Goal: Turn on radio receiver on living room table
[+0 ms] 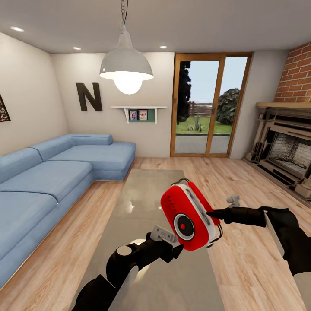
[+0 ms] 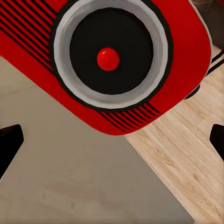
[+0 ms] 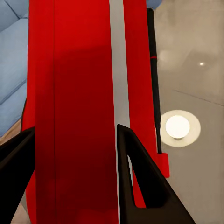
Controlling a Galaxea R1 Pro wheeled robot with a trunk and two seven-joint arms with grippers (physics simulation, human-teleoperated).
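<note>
The red radio receiver (image 1: 188,216) hangs tilted in the air above the glossy grey table (image 1: 142,190), its round dial with a red centre facing me. My right gripper (image 1: 212,213) is shut on its side; in the right wrist view the black fingers (image 3: 140,182) clamp the red body (image 3: 74,93) beside the white stripe. My left gripper (image 1: 172,242) sits just below and left of the radio, open. In the left wrist view its fingertips (image 2: 9,142) stand wide apart and the dial (image 2: 108,59) looms close ahead without touching them.
A blue corner sofa (image 1: 52,177) runs along the left. The brick fireplace (image 1: 285,147) stands at the right, glass doors (image 1: 209,108) at the back. A white pendant lamp (image 1: 126,65) hangs over the table. Wood floor (image 1: 242,259) lies on both sides of the table.
</note>
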